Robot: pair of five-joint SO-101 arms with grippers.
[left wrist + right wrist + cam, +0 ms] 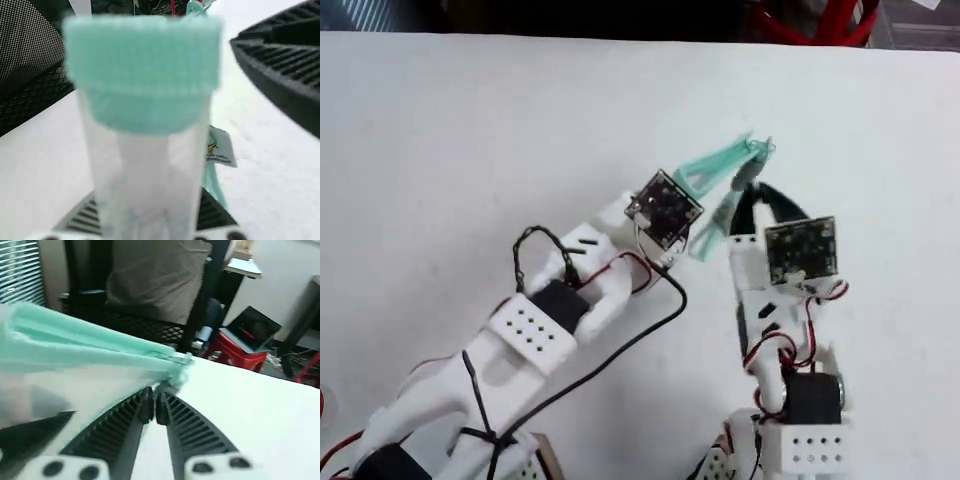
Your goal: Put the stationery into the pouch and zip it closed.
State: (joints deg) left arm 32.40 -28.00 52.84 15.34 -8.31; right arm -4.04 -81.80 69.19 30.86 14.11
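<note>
Probably an office or small lab workroom: a white table stands by a black mesh chair, slatted window blinds, and a red item on the floor.

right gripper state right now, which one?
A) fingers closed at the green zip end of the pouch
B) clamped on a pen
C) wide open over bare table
A: the right wrist view shows the right gripper with its fingers closed together, tips right at the green zip end of the pouch.
</note>
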